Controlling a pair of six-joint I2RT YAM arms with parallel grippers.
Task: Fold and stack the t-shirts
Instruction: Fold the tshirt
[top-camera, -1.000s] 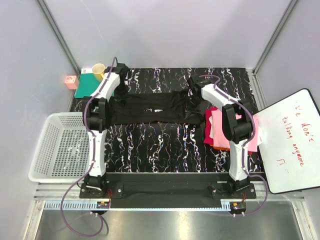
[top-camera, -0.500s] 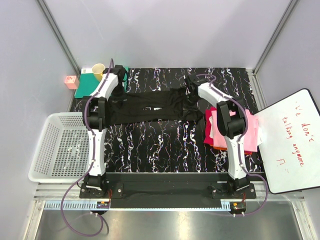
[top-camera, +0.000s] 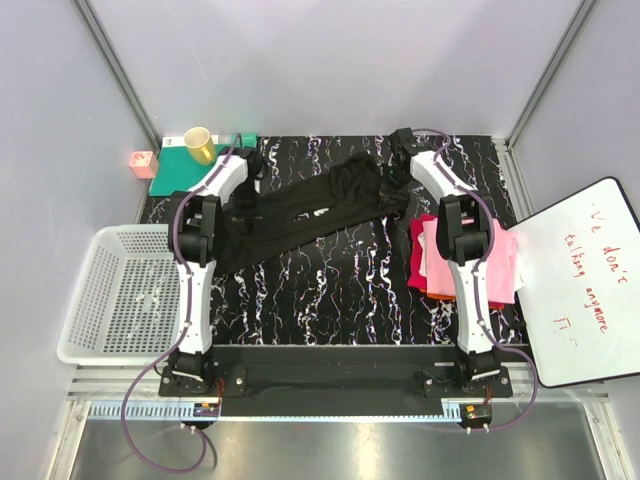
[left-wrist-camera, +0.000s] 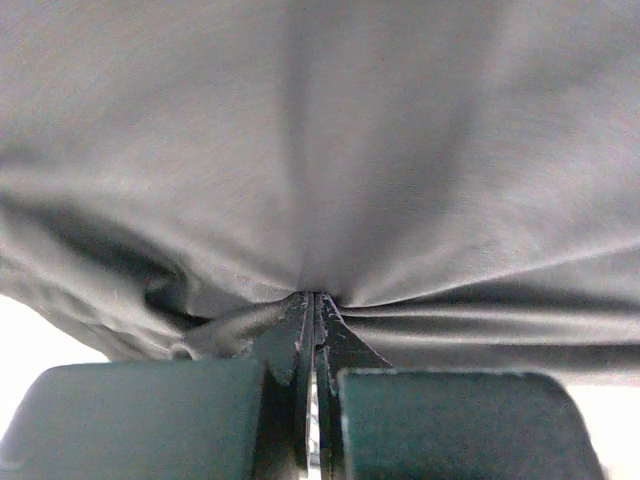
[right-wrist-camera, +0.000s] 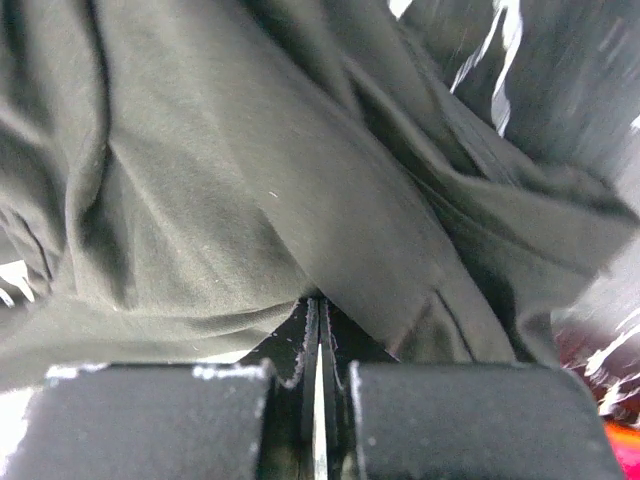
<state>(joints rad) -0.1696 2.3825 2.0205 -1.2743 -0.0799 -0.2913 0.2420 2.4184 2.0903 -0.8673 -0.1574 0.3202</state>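
Marbled table, black t-shirt spread, wrist views reveal left end effector, right end effector pinching it

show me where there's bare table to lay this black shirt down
The widest bare patch is the near middle of the marbled table, bordered by the stretched black t-shirt behind and the folded shirt stack on the right. Crowded: the far left corner, with green mat and yellow cup.
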